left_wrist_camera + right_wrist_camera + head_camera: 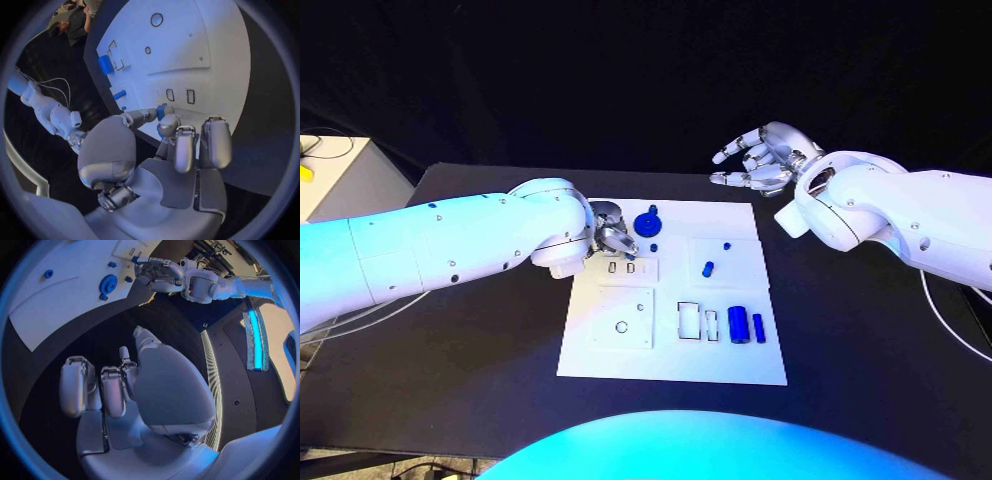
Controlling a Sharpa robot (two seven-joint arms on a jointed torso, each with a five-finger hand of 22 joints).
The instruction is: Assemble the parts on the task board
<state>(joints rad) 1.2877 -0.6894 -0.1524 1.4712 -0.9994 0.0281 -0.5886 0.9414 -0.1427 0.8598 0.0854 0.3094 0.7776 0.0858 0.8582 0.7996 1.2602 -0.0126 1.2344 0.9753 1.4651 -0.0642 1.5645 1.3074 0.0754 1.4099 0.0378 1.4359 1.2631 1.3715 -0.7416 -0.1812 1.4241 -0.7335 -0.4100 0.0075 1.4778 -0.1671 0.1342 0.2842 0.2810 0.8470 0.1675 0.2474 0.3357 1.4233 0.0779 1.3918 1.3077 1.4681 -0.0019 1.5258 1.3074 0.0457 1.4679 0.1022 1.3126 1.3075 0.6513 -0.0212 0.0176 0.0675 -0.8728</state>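
While the black table [473, 380] carries the flat white rectangular task board [733, 365] at its middle, the left hand [615, 232] reaches over the board's far left part, its fingertips [164, 123] pinching a small blue part [161, 111]. The right hand [764, 157] hovers off the far right corner, fingers loosely curled and apart, holding nothing. A round blue disc [646, 222] lies beside the left hand; two blue cylinders [737, 324] rest near the board's right edge.
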